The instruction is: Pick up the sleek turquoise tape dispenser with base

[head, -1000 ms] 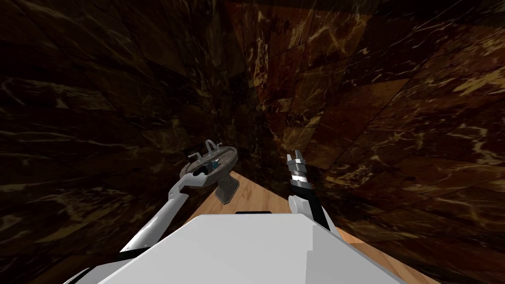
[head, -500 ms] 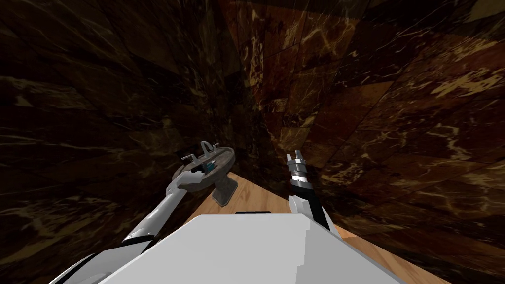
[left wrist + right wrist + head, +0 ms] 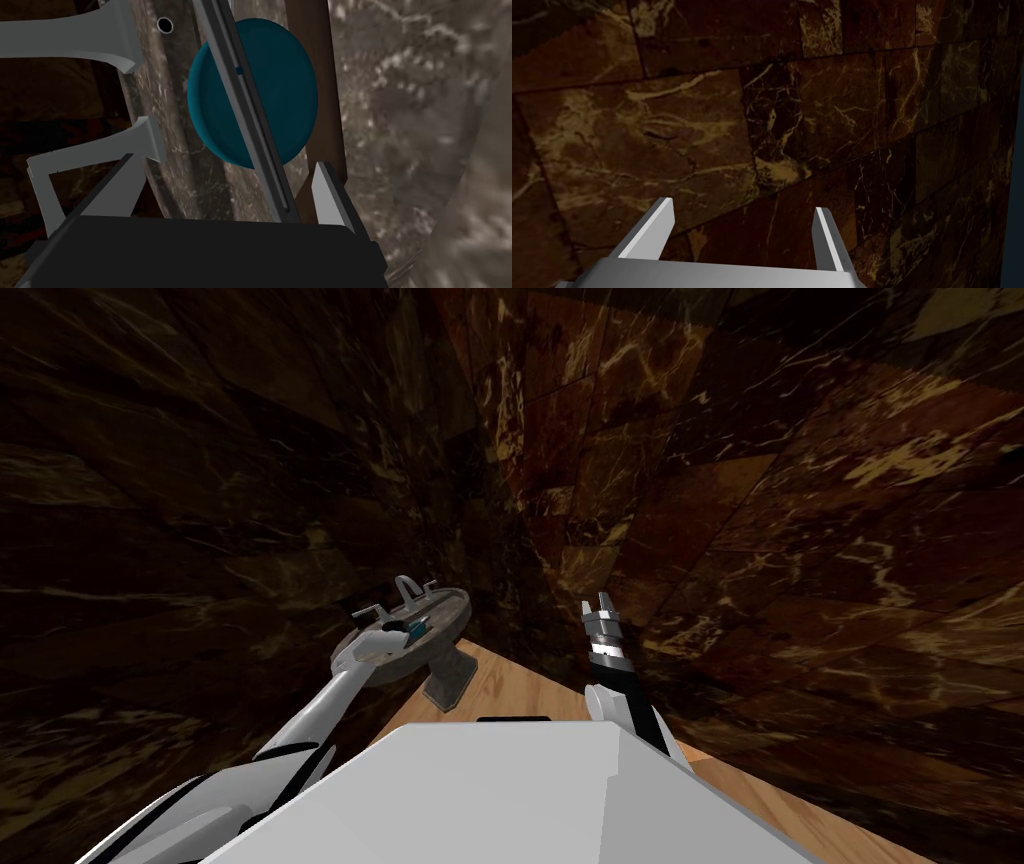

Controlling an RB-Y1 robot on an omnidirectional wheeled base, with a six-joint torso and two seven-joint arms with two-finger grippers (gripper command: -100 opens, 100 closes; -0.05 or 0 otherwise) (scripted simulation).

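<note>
turned slightly; tape dispenser (image 3: 280,90) just beyond left tool (image 3: 225,160).

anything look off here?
Yes: the turquoise tape dispenser sits in the sink basin in front of the faucet, an odd spot for desk gear. The left hand is open at it. Nothing looks spilled or damaged.

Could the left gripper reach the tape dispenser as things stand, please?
Probably yes: the left gripper stands open right before the teal tape dispenser on the sink; a grey bar crosses it.
</note>
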